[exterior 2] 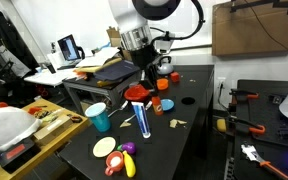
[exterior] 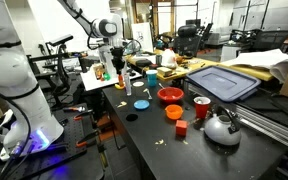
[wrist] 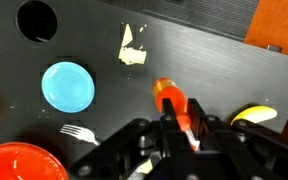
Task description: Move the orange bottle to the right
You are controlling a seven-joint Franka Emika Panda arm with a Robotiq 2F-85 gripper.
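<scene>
**Lift stage of the move.** The jaws stand narrow, closed on the bottle [wrist: 170, 98], which shows between them in the wrist view, to the right of the blue disc [wrist: 67, 86] and apart from it (its base is clear of the desk [wrist: 219, 75]). By judgement the hold is made and the carry to the right is not yet done. The next move calls for a level sideways travel and a set-down on bare desk before release.

- **Bottle:** slim, smooth orange plastic, round in section; probably light and easy to tip.
- **Disc:** flat, round, blue.
- **Fork** [wrist: 79, 131]**:** white and thin, just below the disc.
- **Paper scrap** [wrist: 132, 50]**:** pale and crumpled, above and right of the disc.
- **Desk:** black and finely grained, with a round hole [wrist: 36, 18] above and left of the disc.
</scene>
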